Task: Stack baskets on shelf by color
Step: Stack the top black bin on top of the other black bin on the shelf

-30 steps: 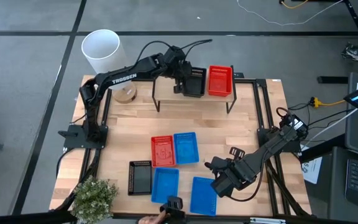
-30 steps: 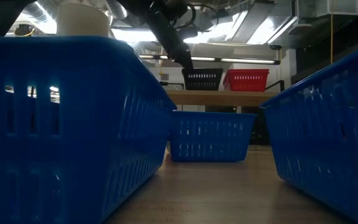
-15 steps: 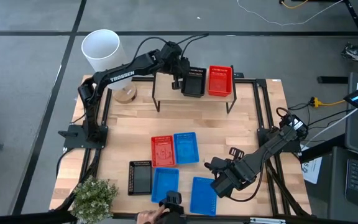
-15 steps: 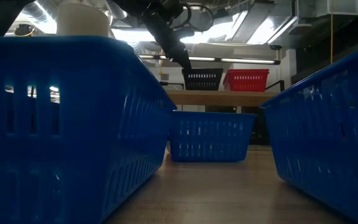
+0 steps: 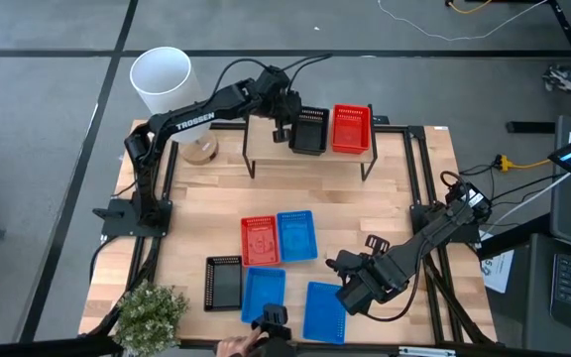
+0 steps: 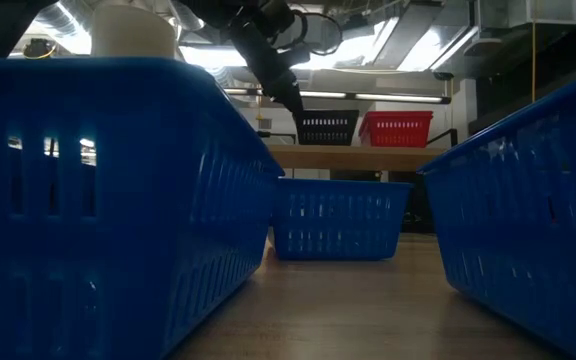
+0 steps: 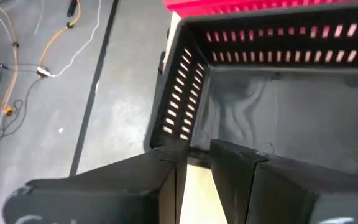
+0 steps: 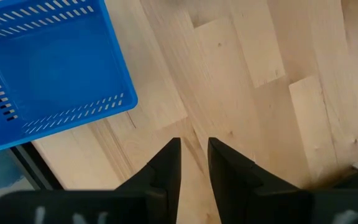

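Placing step: left gripper (image 5: 282,127) hovers by the black basket (image 5: 310,130) on the shelf (image 5: 365,159), beside the red basket (image 5: 351,129); fingers nearly closed, holding nothing. Right gripper (image 5: 349,295) waits low over the worktop (image 5: 196,208), fingers a slit apart, empty. Next, likely: reach up to the shelf with the right gripper.

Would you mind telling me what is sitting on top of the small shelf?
On the shelf sit a black basket and a red basket, side by side. Any baskets nested beneath them cannot be seen.
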Available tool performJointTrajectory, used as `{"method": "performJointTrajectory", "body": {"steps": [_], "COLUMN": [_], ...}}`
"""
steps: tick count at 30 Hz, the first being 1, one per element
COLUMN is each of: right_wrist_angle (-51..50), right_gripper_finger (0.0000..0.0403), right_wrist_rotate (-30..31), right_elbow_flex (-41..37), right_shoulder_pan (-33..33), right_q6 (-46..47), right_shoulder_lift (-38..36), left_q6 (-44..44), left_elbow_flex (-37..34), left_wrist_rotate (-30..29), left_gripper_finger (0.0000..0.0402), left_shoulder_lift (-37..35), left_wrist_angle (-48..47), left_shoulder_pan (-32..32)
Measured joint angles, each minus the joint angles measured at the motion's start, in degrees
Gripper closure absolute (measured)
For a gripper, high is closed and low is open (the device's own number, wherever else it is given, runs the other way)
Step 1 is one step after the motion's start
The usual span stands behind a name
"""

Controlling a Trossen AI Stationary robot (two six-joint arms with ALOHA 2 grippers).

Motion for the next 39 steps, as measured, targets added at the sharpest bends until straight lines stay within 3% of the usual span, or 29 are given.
{"method": "performJointTrajectory", "body": {"steps": [12, 16, 21, 26, 32, 36, 39], "right_wrist_angle": [0.00, -0.09, -0.91, -4.92, -6.02, -2.09, 2.46], "right_gripper_finger": [0.0324, 0.0324, 0.0324, 0.0324, 0.0324, 0.0324, 0.0324], "right_wrist_rotate": [0.46, 4.86, 10.31, 17.00, 23.81, 23.16, 18.14], "right_elbow_flex": [0.01, 0.02, 1.57, 7.26, 16.83, 20.68, 21.70], "right_shoulder_pan": [0.00, -0.74, -5.85, -13.28, -25.22, -35.63, -44.10], "right_q6": [-0.19, -1.50, -6.56, -16.35, -34.91, -48.98, -60.04], "right_shoulder_lift": [-0.01, 0.01, -0.02, -0.29, -0.48, -0.50, -0.60], "left_q6": [0.29, 0.46, 0.58, -0.08, -8.04, -10.20, -10.93], "left_elbow_flex": [-0.03, -0.13, -0.07, -0.07, 0.02, 0.00, 0.00], "left_wrist_rotate": [0.18, -1.63, -1.64, -1.62, 0.69, 1.88, 1.87], "left_gripper_finger": [0.0339, 0.0339, 0.0339, 0.0339, 0.0339, 0.0339, 0.0339], "left_shoulder_lift": [1.37, 0.27, -6.39, -14.67, -23.13, -26.65, -28.44], "left_wrist_angle": [0.79, 1.93, -1.74, -8.75, -19.68, -26.86, -31.86], "left_shoulder_pan": [-0.02, -0.68, -2.22, -2.91, -2.89, -3.29, -3.80]}}
